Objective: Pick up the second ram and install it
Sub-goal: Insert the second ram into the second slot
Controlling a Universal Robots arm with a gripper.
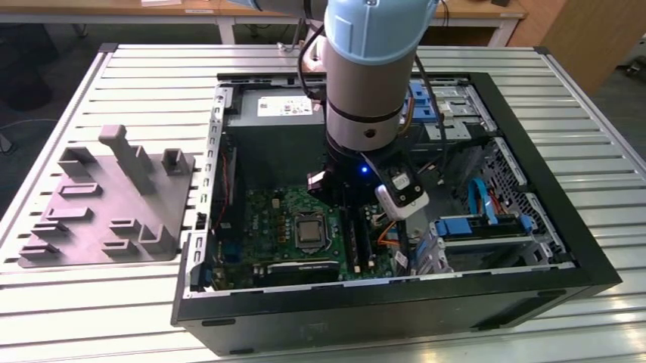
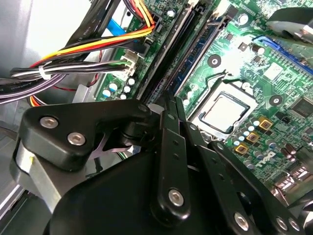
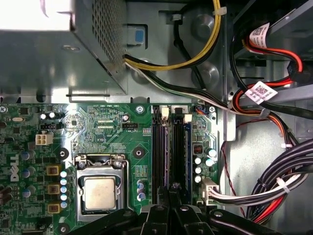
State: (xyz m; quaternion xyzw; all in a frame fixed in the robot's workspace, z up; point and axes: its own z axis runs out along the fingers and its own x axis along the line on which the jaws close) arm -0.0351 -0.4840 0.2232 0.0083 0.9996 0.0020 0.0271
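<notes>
Tool (image 1: 346,198): at the centre of the exterior view, down inside the computer case (image 1: 404,311); fingers (image 2: 168,147) clenched on the second ram (image 2: 168,51).
Second ram: thin dark strip seen edge-on, standing along the memory slots (image 3: 181,147), just beside the CPU socket (image 1: 308,227) on the exterior view's right.
Seating: cannot tell whether it is fully in.
Moulded plate (image 1: 101,219): grey, on the counter (image 1: 60,302) at the exterior view's left, apart from the case.

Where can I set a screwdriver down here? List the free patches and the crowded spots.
Free: the slatted table beyond the grey moulded plate, the strip in front of it, and the strip at the exterior view's right of the case. Crowded: inside the case, with the arm, cables and motherboard.
</notes>
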